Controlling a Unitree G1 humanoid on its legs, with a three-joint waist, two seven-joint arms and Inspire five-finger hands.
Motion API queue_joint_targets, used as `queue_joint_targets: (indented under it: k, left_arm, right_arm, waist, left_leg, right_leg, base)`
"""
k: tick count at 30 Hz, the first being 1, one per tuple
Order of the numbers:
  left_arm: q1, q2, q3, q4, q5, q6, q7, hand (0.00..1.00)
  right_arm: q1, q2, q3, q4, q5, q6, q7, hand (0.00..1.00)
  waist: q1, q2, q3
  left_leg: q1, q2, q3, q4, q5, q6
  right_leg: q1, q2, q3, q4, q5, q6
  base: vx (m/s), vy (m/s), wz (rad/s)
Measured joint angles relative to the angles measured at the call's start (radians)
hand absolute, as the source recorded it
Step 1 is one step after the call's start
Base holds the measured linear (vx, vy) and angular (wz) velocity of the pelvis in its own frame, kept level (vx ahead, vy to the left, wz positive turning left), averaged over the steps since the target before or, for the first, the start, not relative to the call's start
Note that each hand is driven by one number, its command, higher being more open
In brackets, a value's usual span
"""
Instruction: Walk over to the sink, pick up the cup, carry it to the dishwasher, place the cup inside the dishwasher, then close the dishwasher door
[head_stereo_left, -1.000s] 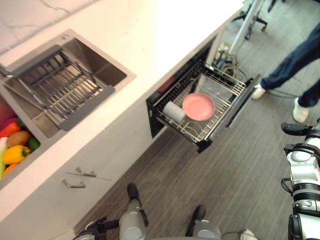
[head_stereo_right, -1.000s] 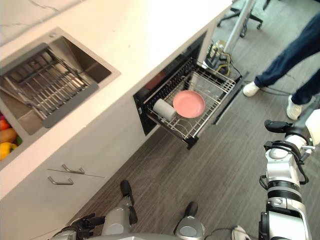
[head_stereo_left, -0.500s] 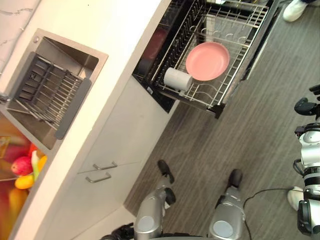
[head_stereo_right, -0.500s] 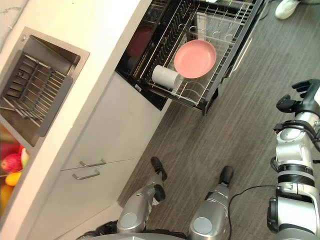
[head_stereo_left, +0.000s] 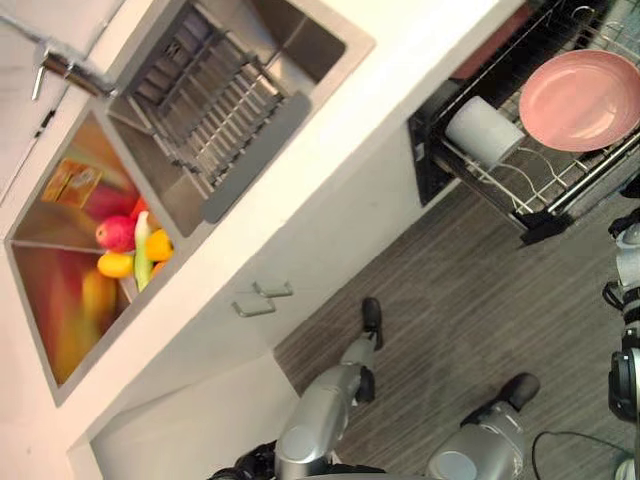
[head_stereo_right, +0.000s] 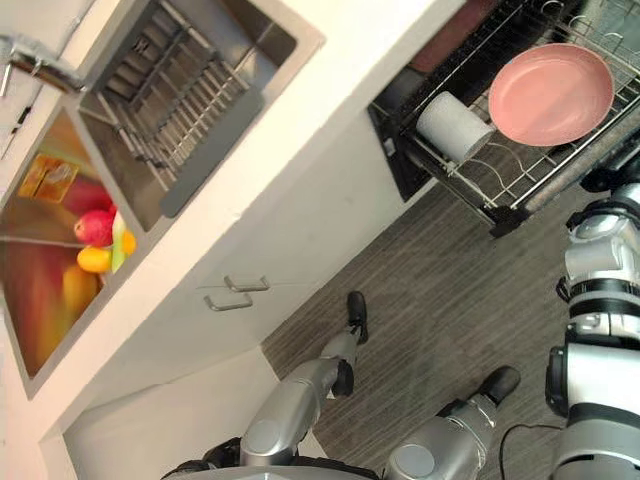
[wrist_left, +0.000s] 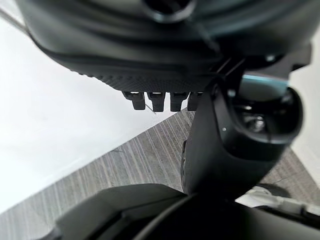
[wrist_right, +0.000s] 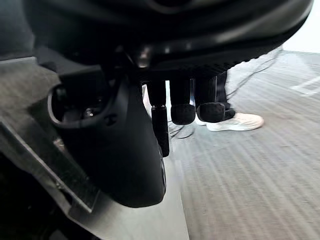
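The cup (head_stereo_left: 485, 131), a pale grey cylinder, lies on its side in the pulled-out dishwasher rack (head_stereo_left: 500, 195), beside a pink plate (head_stereo_left: 580, 99). The rack sticks out from under the white counter. My right hand (wrist_right: 125, 150) hangs over the floor close to the rack's front corner (head_stereo_right: 505, 218), its fingers (wrist_right: 182, 107) curled in with nothing between them. My left hand (wrist_left: 165, 50) hangs low by the cabinet front, fingers (wrist_left: 157, 100) straight and empty.
A steel sink (head_stereo_left: 300, 40) with a grey drying rack (head_stereo_left: 215, 115) is set in the white counter (head_stereo_left: 400, 90). The neighbouring basin holds fruit (head_stereo_left: 130, 245). Two cabinet handles (head_stereo_left: 262, 298) show below. A person's white shoe (wrist_right: 235, 121) stands on the floor.
The camera has swung, so the whole picture shifted toward the sink and fruit basin. My right hand's fingers have curled in from straight. The cup and plate lie as before.
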Motion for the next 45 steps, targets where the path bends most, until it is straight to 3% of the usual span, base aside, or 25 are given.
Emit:
queue_joint_targets:
  k: [2, 3, 7, 12, 15, 17, 19, 21, 23, 24, 26, 27, 29, 31, 34, 35, 36, 37, 38, 40, 41, 42, 43, 44, 45]
  left_arm:
    - [0.000, 0.000, 0.003, 0.002, 0.023, -0.030, -0.009, 1.00]
    - [0.000, 0.000, 0.003, 0.001, 0.043, -0.048, -0.010, 1.00]
    - [-0.001, -0.001, 0.005, 0.002, 0.054, -0.072, -0.012, 1.00]
    - [-0.021, -0.004, 0.012, 0.027, 0.037, -0.082, -0.025, 1.00]
    - [-0.025, -0.014, 0.032, 0.041, -0.032, -0.098, -0.030, 1.00]
    - [-0.024, -0.051, 0.090, 0.065, -0.097, -0.132, -0.039, 1.00]
    - [-0.020, -0.052, 0.103, 0.070, -0.104, -0.154, -0.040, 1.00]
    - [-0.013, -0.055, 0.127, 0.072, -0.106, -0.171, -0.042, 1.00]
    - [-0.012, -0.055, 0.167, 0.074, -0.106, -0.191, -0.057, 1.00]
    - [-0.013, -0.057, 0.213, 0.082, -0.112, -0.203, -0.063, 1.00]
    - [-0.022, -0.047, 0.326, 0.110, -0.121, -0.217, -0.068, 1.00]
    - [-0.030, -0.051, 0.367, 0.111, -0.132, -0.223, -0.068, 1.00]
    - [-0.055, -0.040, 0.434, 0.115, -0.145, -0.232, -0.064, 1.00]
    - [-0.096, -0.020, 0.470, 0.116, -0.147, -0.242, -0.054, 1.00]
    - [-0.128, -0.005, 0.414, 0.142, -0.142, -0.229, -0.047, 1.00]
    - [-0.140, 0.003, 0.369, 0.150, -0.141, -0.220, -0.036, 1.00]
    - [-0.159, 0.017, 0.346, 0.153, -0.128, -0.208, -0.013, 1.00]
    - [-0.184, 0.027, 0.323, 0.155, -0.124, -0.199, 0.006, 1.00]
    - [-0.206, 0.019, 0.308, 0.155, -0.122, -0.186, 0.015, 1.00]
    - [-0.230, 0.007, 0.309, 0.168, -0.103, -0.177, 0.026, 1.00]
    - [-0.249, 0.011, 0.323, 0.196, -0.102, -0.174, 0.034, 1.00]
    - [-0.263, 0.012, 0.331, 0.200, -0.081, -0.169, 0.051, 1.00]
    - [-0.264, 0.008, 0.356, 0.198, -0.079, -0.164, 0.062, 1.00]
    - [-0.223, -0.021, 0.397, 0.193, -0.086, -0.164, 0.067, 1.00]
    - [-0.199, -0.037, 0.420, 0.190, -0.085, -0.160, 0.069, 1.00]
  right_arm:
    - [-0.068, 0.001, 0.062, 0.049, 0.013, 0.000, 0.002, 0.00]
    - [-0.115, 0.003, 0.103, 0.080, 0.016, 0.000, 0.005, 1.00]
    - [-0.266, 0.055, 0.148, 0.137, 0.076, 0.016, 0.008, 1.00]
    - [-0.264, 0.068, 0.146, 0.172, 0.139, 0.001, 0.038, 1.00]
    - [-0.102, 0.117, -0.013, 0.061, 0.316, -0.076, 0.052, 1.00]
    - [0.139, 0.232, -0.181, -0.109, 0.518, -0.233, 0.086, 1.00]
    - [0.282, 0.336, -0.212, -0.125, 0.586, -0.320, 0.153, 1.00]
    - [0.402, 0.435, -0.224, -0.045, 0.623, -0.348, 0.245, 1.00]
    - [0.509, 0.533, -0.264, 0.082, 0.695, -0.338, 0.322, 1.00]
    - [0.587, 0.610, -0.323, 0.140, 0.762, -0.325, 0.349, 1.00]
    - [0.741, 0.747, -0.436, 0.186, 0.796, -0.321, 0.362, 1.00]
    - [0.798, 0.778, -0.473, 0.155, 0.782, -0.354, 0.365, 1.00]
    - [0.850, 0.784, -0.514, 0.128, 0.763, -0.344, 0.375, 1.00]
    - [0.933, 0.792, -0.531, 0.108, 0.737, -0.320, 0.375, 1.00]
    - [0.990, 0.811, -0.493, 0.070, 0.701, -0.244, 0.399, 1.00]
    - [1.001, 0.818, -0.481, 0.072, 0.696, -0.207, 0.428, 1.00]
    - [1.009, 0.843, -0.464, 0.076, 0.690, -0.177, 0.453, 1.00]
    - [1.013, 0.866, -0.456, 0.073, 0.703, -0.155, 0.481, 1.00]
    - [1.012, 0.858, -0.423, 0.066, 0.704, -0.164, 0.488, 1.00]
    - [1.000, 0.855, -0.380, 0.040, 0.708, -0.197, 0.466, 1.00]
    - [0.981, 0.869, -0.368, 0.035, 0.708, -0.215, 0.454, 1.00]
    - [0.977, 0.887, -0.372, 0.032, 0.703, -0.224, 0.445, 1.00]
    - [0.991, 0.889, -0.383, 0.027, 0.694, -0.240, 0.429, 1.00]
    - [1.003, 0.878, -0.388, 0.003, 0.694, -0.255, 0.429, 1.00]
    - [1.017, 0.869, -0.391, -0.023, 0.689, -0.269, 0.426, 1.00]
  waist:
    - [0.011, 0.000, 0.000]
    - [0.018, 0.000, 0.000]
    - [0.044, -0.002, 0.001]
    - [0.043, -0.006, 0.004]
    - [0.047, -0.013, 0.010]
    - [0.048, -0.026, 0.019]
    - [0.040, -0.043, 0.031]
    - [0.039, -0.056, 0.032]
    - [0.041, -0.079, 0.035]
    - [0.045, -0.107, 0.033]
    - [0.044, -0.177, 0.030]
    - [0.042, -0.204, 0.024]
    - [0.034, -0.260, 0.000]
    - [0.037, -0.352, -0.054]
    - [-0.011, -0.369, -0.097]
    - [-0.024, -0.365, -0.112]
    - [-0.041, -0.371, -0.128]
    - [-0.063, -0.375, -0.132]
    - [-0.077, -0.375, -0.132]
    - [-0.074, -0.377, -0.132]
    - [-0.083, -0.411, -0.143]
    - [-0.105, -0.420, -0.144]
    - [-0.099, -0.414, -0.145]
    - [-0.082, -0.361, -0.153]
    - [-0.083, -0.323, -0.167]
  left_leg:
    - [0.001, -0.011, -0.036, 0.001, 0.005, 0.007]
    - [0.002, -0.018, -0.063, 0.001, 0.015, 0.020]
    - [0.031, -0.044, -0.133, 0.005, 0.016, 0.022]
    - [0.063, -0.041, -0.142, 0.006, 0.008, 0.013]
    - [0.100, -0.014, -0.137, 0.006, -0.002, 0.000]
    - [0.116, 0.018, -0.128, 0.002, -0.005, -0.013]
    - [0.124, 0.042, -0.123, 0.001, -0.006, -0.025]
    - [0.125, 0.068, -0.122, 0.000, -0.006, -0.037]
    - [0.106, 0.094, -0.121, 0.000, -0.005, -0.047]
    - [0.085, 0.115, -0.108, -0.002, -0.007, -0.060]
    - [0.063, 0.153, -0.039, -0.005, -0.025, -0.067]
    - [0.059, 0.175, 0.014, -0.005, -0.027, -0.068]
    - [0.065, 0.203, 0.056, -0.006, -0.035, -0.073]
    - [0.072, 0.211, 0.117, 0.033, -0.061, -0.051]
    - [0.146, 0.224, 0.094, 0.000, -0.064, -0.041]
    - [0.157, 0.224, 0.067, 0.000, -0.065, -0.033]
    - [0.161, 0.227, 0.025, 0.000, -0.067, -0.031]
    - [0.166, 0.224, -0.035, 0.000, -0.066, -0.028]
    - [0.174, 0.211, -0.072, -0.002, -0.067, -0.024]
    - [0.186, 0.193, -0.078, -0.005, -0.075, -0.016]
    - [0.183, 0.149, -0.057, 0.005, -0.117, -0.001]
    - [0.140, 0.131, 0.021, 0.137, -0.148, 0.002]
    - [0.111, 0.131, 0.206, 0.459, -0.346, 0.053]
    - [0.215, 0.134, 0.243, 0.496, -0.448, 0.067]
    - [0.274, 0.152, 0.239, 0.456, -0.514, 0.087]
  right_leg:
    - [0.024, -0.006, -0.040, 0.021, -0.016, -0.007]
    - [0.042, -0.010, -0.070, 0.036, -0.030, -0.007]
    - [0.128, -0.016, -0.136, 0.061, -0.073, -0.010]
    - [0.168, -0.005, -0.145, 0.056, -0.094, -0.009]
    - [0.199, 0.027, -0.134, 0.036, -0.101, -0.023]
    - [0.204, 0.061, -0.116, 0.022, -0.107, -0.033]
    - [0.203, 0.088, -0.102, 0.016, -0.108, -0.035]
    - [0.202, 0.115, -0.092, 0.009, -0.108, -0.035]
    - [0.191, 0.146, -0.087, -0.006, -0.108, -0.035]
    - [0.168, 0.164, -0.080, -0.013, -0.107, -0.035]
    - [0.141, 0.186, -0.069, -0.024, -0.105, -0.037]
    - [0.127, 0.193, -0.062, -0.029, -0.095, -0.049]
    - [0.121, 0.212, -0.044, -0.029, -0.065, -0.092]
    - [0.126, 0.194, -0.006, 0.003, -0.045, -0.124]
    - [0.119, 0.196, 0.119, 0.157, 0.047, -0.256]
    - [0.100, 0.206, 0.205, 0.213, 0.054, -0.265]
    - [0.090, 0.260, 0.296, 0.232, -0.017, -0.222]
    - [0.086, 0.344, 0.378, 0.223, -0.134, -0.212]
    - [0.066, 0.413, 0.436, 0.182, -0.209, -0.204]
    - [0.011, 0.468, 0.460, 0.090, -0.240, -0.217]
    - [-0.012, 0.473, 0.486, -0.008, -0.208, -0.228]
    - [-0.004, 0.443, 0.453, -0.007, -0.197, -0.222]
    - [0.002, 0.397, 0.402, 0.113, -0.199, -0.167]
    - [-0.055, 0.397, 0.455, 0.349, -0.199, -0.155]
    - [-0.100, 0.411, 0.481, 0.474, -0.191, -0.157]
  base:
    - [0.08, -0.105, 0.57]
    - [0.11, -0.137, 0.61]
    - [0.14, -0.168, 0.57]
    - [0.06, -0.102, 0.05]
    - [0.00, -0.097, -0.13]
    - [0.01, -0.104, -0.25]
    - [0.00, -0.107, -0.22]
    - [0.00, -0.107, -0.13]
    - [0.00, -0.091, -0.08]
    - [-0.02, -0.080, -0.18]
    - [-0.02, -0.067, -0.29]
    - [-0.02, -0.035, -0.37]
    - [-0.03, -0.007, -0.21]
    - [0.03, 0.033, 0.09]
    - [0.09, 0.082, 0.47]
    - [0.08, 0.072, 0.81]
    - [0.11, -0.062, 1.12]
    - [0.11, -0.138, 1.28]
    - [0.08, -0.168, 1.04]
    - [-0.03, -0.108, 0.45]
    - [-0.06, -0.108, 0.64]
    - [0.03, -0.125, 0.97]
    - [0.13, -0.032, 0.68]
    - [0.13, -0.004, 0.27]
    - [0.00, 0.028, 0.18]
